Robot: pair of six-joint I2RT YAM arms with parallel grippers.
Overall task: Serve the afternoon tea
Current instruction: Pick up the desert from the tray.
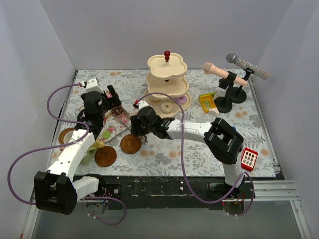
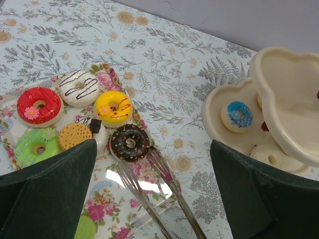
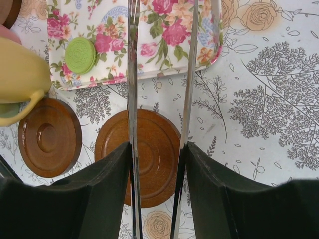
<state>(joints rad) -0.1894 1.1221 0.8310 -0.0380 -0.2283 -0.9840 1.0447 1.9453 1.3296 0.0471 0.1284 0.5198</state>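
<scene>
Saucers [image 3: 155, 130], round and brown, are seen beneath the right gripper [image 3: 158, 149], by which slim metal tongs [image 3: 132, 74] are pinched. Colourful toy donuts [image 2: 113, 107] are laid on a floral tray [image 2: 115, 209] under the wide-spread left gripper [image 2: 153, 147]. A blue-iced donut [image 2: 237, 114] is set on the cream three-tier stand [image 2: 291, 94] beyond.

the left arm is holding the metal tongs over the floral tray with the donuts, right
No, the right gripper holds the metal tongs between its jaws, as the right wrist view shows; the left gripper is open and empty. The tongs reach over the floral tray with the donuts.
</scene>
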